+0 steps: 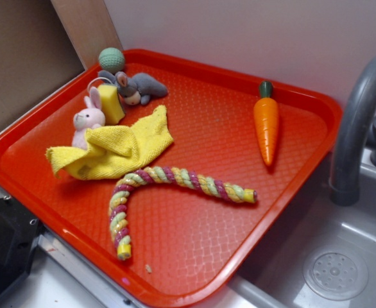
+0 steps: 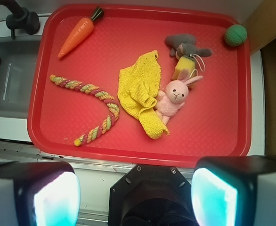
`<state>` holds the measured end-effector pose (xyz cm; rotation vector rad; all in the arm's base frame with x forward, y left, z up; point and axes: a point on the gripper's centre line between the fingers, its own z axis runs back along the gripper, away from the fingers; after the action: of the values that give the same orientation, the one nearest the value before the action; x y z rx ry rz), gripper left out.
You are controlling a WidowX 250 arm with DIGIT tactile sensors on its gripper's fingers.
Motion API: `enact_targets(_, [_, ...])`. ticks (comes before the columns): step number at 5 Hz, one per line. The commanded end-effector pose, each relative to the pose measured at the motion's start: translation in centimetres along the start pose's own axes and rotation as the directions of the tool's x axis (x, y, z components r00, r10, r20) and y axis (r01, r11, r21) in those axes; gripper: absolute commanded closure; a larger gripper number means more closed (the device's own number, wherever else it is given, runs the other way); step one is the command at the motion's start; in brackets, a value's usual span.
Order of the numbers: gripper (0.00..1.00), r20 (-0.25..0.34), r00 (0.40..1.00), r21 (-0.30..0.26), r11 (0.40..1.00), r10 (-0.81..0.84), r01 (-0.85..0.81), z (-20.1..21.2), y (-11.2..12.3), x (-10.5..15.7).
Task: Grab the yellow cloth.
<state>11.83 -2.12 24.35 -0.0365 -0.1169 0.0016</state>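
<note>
The yellow cloth [image 1: 117,147] [image 2: 138,92] lies crumpled on the left half of the red tray [image 1: 284,173] [image 2: 213,127]. A pink plush rabbit [image 1: 87,123] [image 2: 173,96] rests against its edge. In the wrist view my gripper [image 2: 135,193] hangs high above the tray's near rim, well short of the cloth. Its two fingers stand wide apart with nothing between them. The exterior view does not show the gripper.
A twisted yellow-pink-green rope [image 1: 169,186] [image 2: 93,106] curves beside the cloth. A yellow block [image 1: 111,102] [image 2: 184,68], grey plush mouse [image 1: 140,88] [image 2: 185,46] and green ball [image 1: 111,59] [image 2: 235,35] sit behind it. A toy carrot [image 1: 265,125] [image 2: 77,34] lies near the sink [image 1: 342,269] and faucet [image 1: 358,122].
</note>
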Motion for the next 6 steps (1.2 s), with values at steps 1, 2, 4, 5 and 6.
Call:
enact_targets(1, [0.0, 0.0, 1.0, 0.0, 1.0, 0.0, 0.0, 0.0, 0.0, 0.0])
enact_targets(2, [0.0, -0.013, 1.0, -0.009, 1.0, -0.027, 0.027, -4.8, 2.8, 2.9])
enact_targets(4, [0.0, -0.023, 0.995, 0.092, 0.991, -0.097, 0.099, -13.8, 5.4, 5.5])
enact_targets(5, [0.0, -0.085, 0.979, 0.211, 0.957, -0.187, 0.201, -17.0, 3.6, 5.8])
enact_targets(6, [0.0, -0.102, 0.963, 0.127, 0.957, -0.248, 0.26, -20.4, 2.7, 6.1])
